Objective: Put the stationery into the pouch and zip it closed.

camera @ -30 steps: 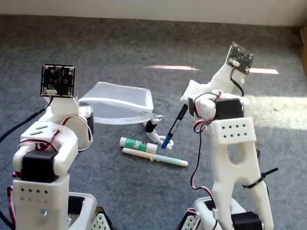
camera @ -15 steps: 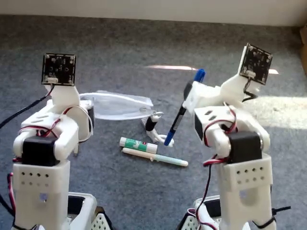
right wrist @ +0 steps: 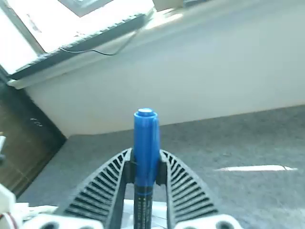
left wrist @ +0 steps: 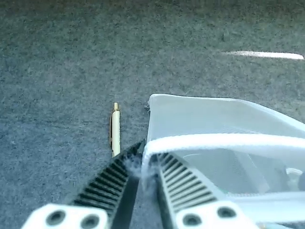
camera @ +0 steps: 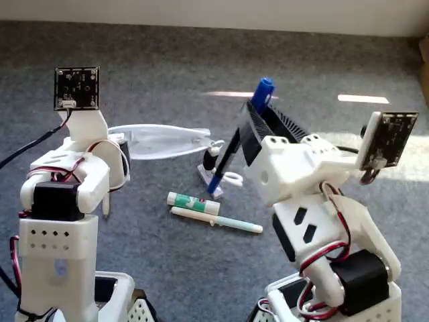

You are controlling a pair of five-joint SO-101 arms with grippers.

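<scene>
Mottled blue-grey across the carpet (camera: 167,67), crossed by pale sunlit streaks (camera: 241,94); bright blue on the cap and tip of the marker (right wrist: 145,138), black along its barrel; black with a ribbed pattern on the right gripper (right wrist: 145,157) and the left gripper (left wrist: 145,155); translucent milky white for the pouch (left wrist: 214,143), solid white along its rim; white with a green band on the tube (camera: 193,202); pale cream with a mint-green end on the long pen (camera: 216,220); cream and gold on the other pen (left wrist: 115,133); white shells, black motors, red and black wires on the left arm (camera: 67,194) and the right arm (camera: 308,201).
</scene>
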